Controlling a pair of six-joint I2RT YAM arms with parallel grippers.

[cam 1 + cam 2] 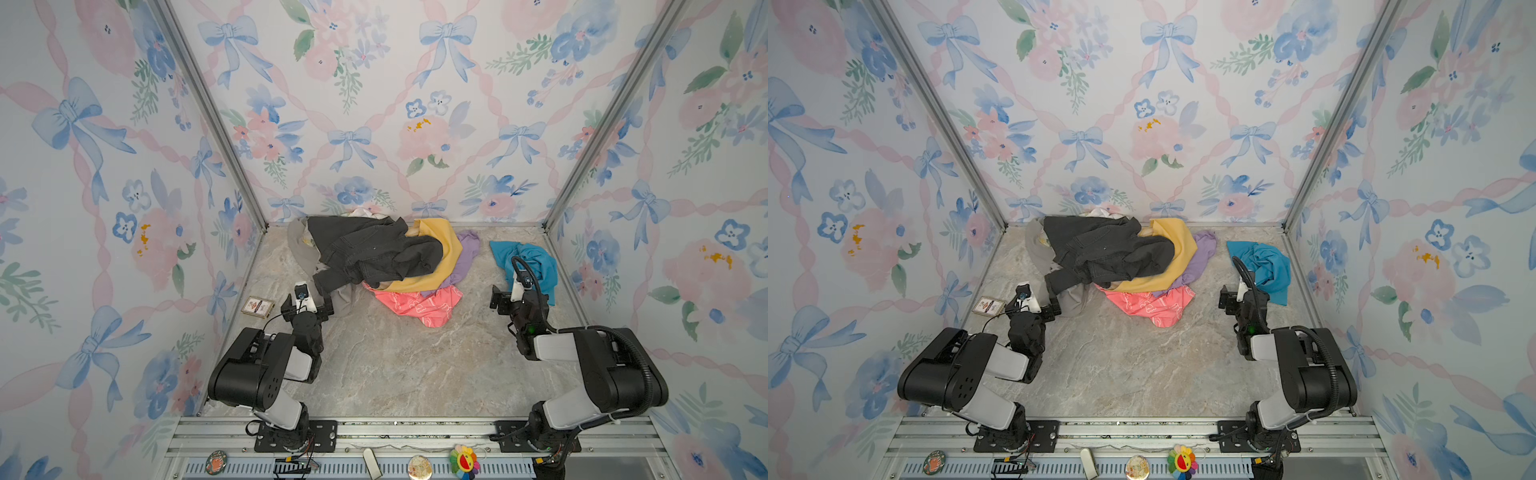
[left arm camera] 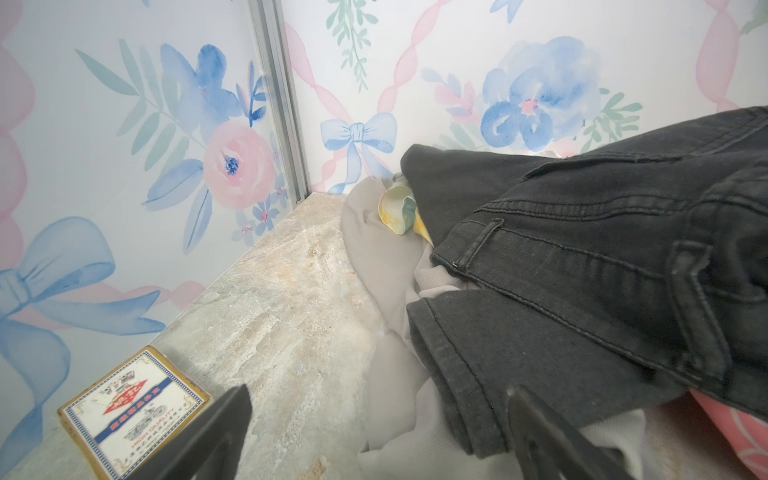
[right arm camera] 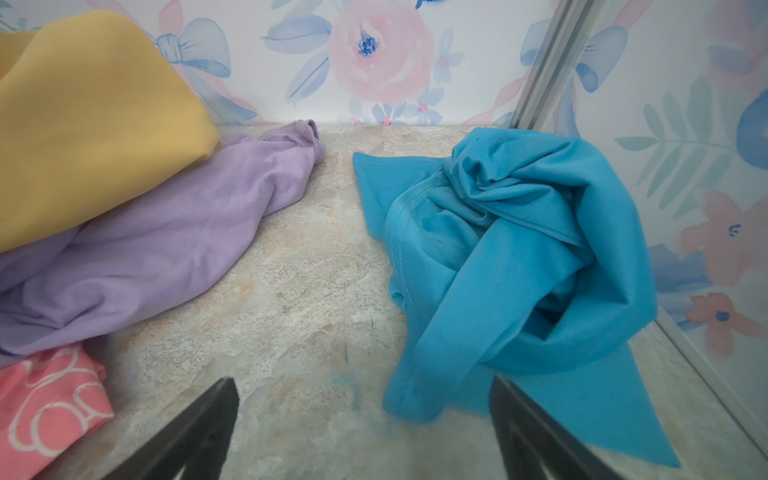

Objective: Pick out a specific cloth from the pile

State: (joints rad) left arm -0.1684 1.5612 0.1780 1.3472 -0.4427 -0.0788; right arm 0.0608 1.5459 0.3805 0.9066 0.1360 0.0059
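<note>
Floral wallpaper [image 1: 374,104] with blue bows and pink roses is seen on three walls around a marbled beige worktop [image 1: 395,365]. Toward the back of the worktop, the pile [image 1: 374,257] is heaped: a pair of dark grey denim trousers [image 1: 365,249] is draped on top, a mustard yellow cloth [image 1: 440,253] and a lilac cloth [image 1: 465,257] are spread under its right side, a coral-pink cloth with white print [image 1: 419,305] is spilled toward the front, and a beige-grey cloth [image 1: 297,249] is tucked under the left side. The cloth [image 1: 528,262], plain teal-blue and crumpled, is laid by itself near the back right corner, close to the right wall and separated from the lilac cloth by a strip of bare worktop. The right claw [image 3: 361,405] is held low just in front of the teal cloth, its jaws spread wide apart with nothing gripped. The left claw [image 2: 374,409] is positioned at the pile's front left edge, also spread wide and empty, between the trouser hem and a small printed card box [image 1: 257,306] lying by the left wall.
</note>
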